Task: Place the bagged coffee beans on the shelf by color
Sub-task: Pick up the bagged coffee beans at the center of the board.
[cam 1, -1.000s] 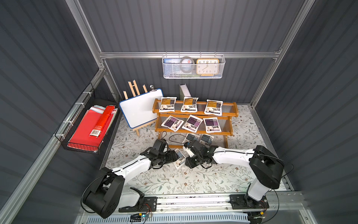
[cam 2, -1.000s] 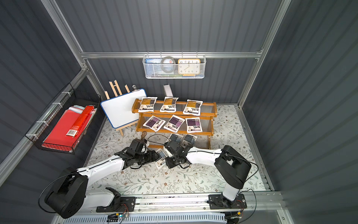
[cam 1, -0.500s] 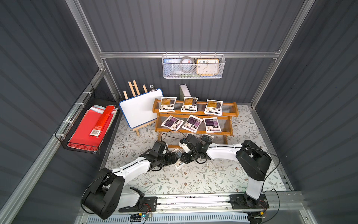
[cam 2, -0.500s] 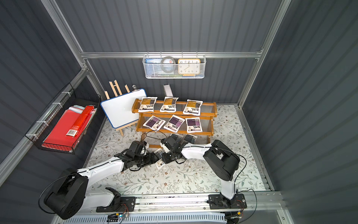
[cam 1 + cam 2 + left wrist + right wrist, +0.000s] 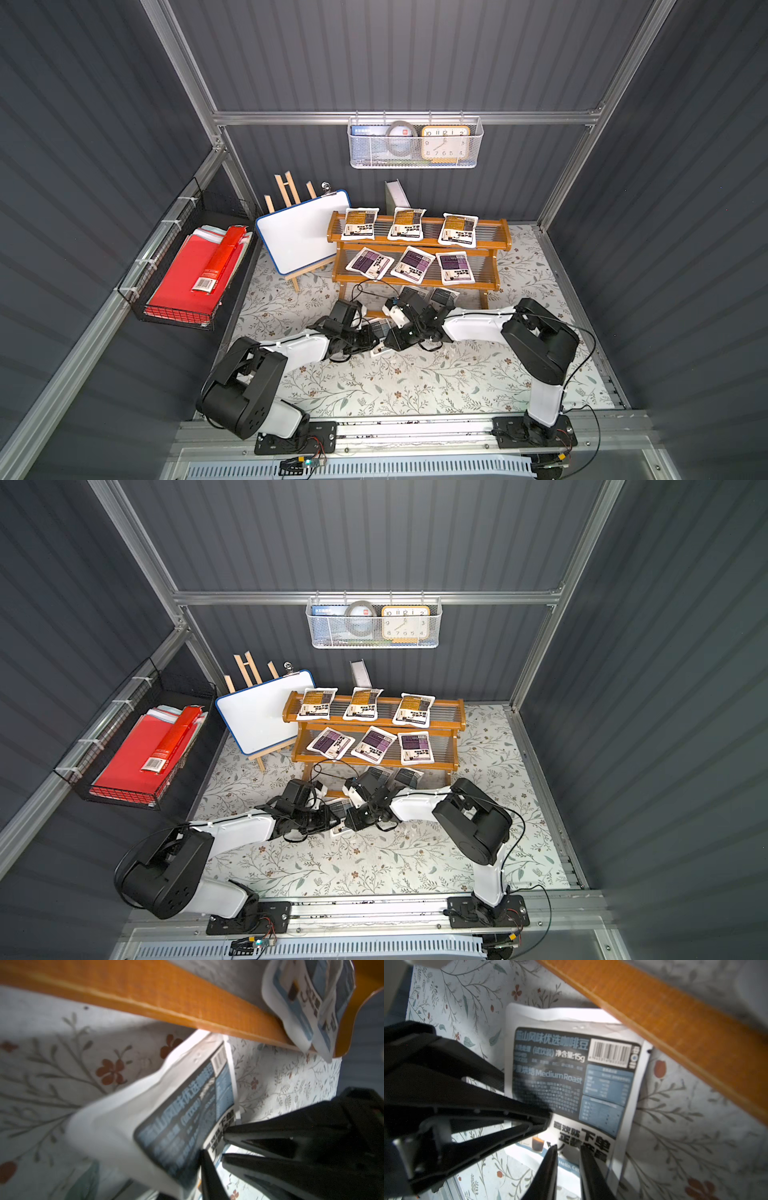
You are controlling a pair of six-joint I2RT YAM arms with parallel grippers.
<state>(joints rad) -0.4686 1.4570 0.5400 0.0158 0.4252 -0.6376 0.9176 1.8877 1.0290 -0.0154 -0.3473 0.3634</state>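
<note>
- Eight of the nine pouches are sitting on the shelf (image 5: 503,240) on my feed: three yellow-orange pouches (image 5: 407,224) along the top tier, three purple pouches (image 5: 413,265) on the middle one, and two grey-blue pouches (image 5: 443,296) on the bottom tier, only partly in view.
- That leaves the last grey-blue pouch (image 5: 571,1076). It's off the shelf, label side up, right in front of the bottom tier's wooden front rail. It sits over the floral mat (image 5: 415,386), sandwiched between both grippers.
- My left gripper (image 5: 545,1121) has its fingers clamped together at the tips, pinching one side edge of that pouch.
- My right gripper (image 5: 568,1148) has its fingers a narrow gap apart. The pouch's lower edge, the bit with the big black text, is caught between them, so as far as I can see it's gripping the pouch too.
- From the left wrist camera the pouch looks bent and tilted rather than flat. I can't tell whether its far edge touches the mat.
- Both top views show the two grippers nearly meeting tip to tip just in front of the shelf.
</note>
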